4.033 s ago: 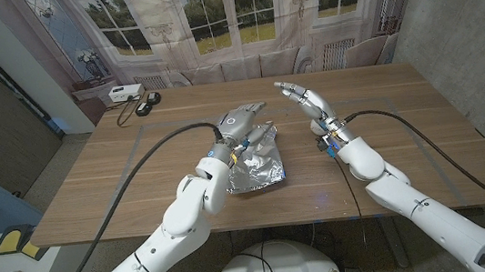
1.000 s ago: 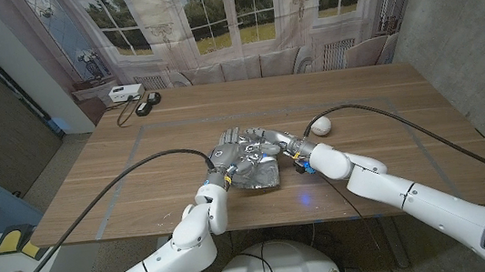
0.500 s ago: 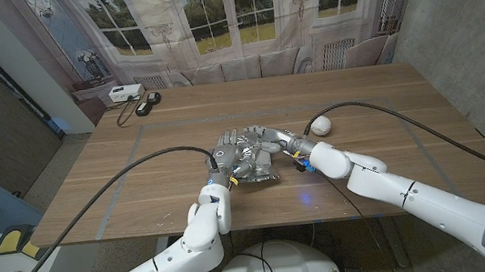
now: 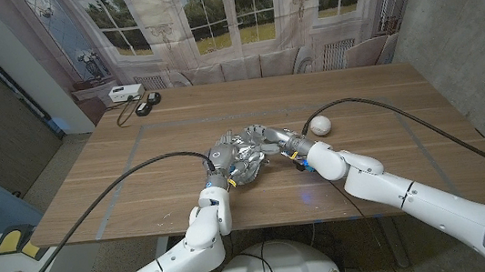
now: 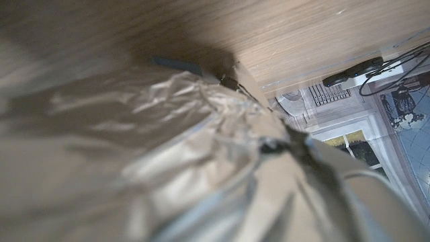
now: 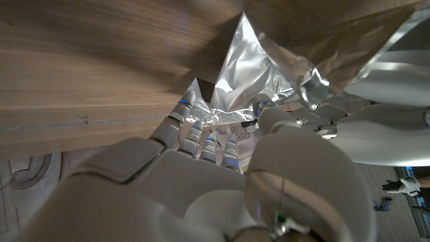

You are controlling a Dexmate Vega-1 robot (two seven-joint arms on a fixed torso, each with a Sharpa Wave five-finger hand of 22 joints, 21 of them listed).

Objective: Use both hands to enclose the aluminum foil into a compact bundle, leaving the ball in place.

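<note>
1. Wooden table (image 4: 136,166) before a curtained window backdrop; a small white device and a black one lie at its far left corner.
2. Task object: the aluminum foil (image 4: 248,165) sits crumpled near the middle of the table, toward the near edge, pressed between both hands.
3. Left hand (image 4: 225,161): clamped against the foil's left side, fingers nearly straight, pointing to the far side. Right hand (image 4: 271,141): open, pressed onto the foil from the far right side, fingers against the crumple.
4. White ball (image 4: 320,125) rests on the table just beyond your right forearm, apart from the foil.
5. Risk, ball: your right forearm and its cable pass close beside the ball. I judge that any outward swing of that arm while squeezing would knock it from its place.
6. Risk, foil: uneven pressure could squirt the bundle out toward the near edge, or leave a loose flap. Thin foil may also tear on the fingertips.
7. View differences: the head view alone gives the ball and the foil's place on the table. The right wrist view shows what the head view hides, a pointed sheet of foil (image 6: 255,74) standing open past the right fingers (image 6: 195,134), not yet compacted. The left wrist view is blurred at close range; it shows creased foil (image 5: 168,134) against the wood.
</note>
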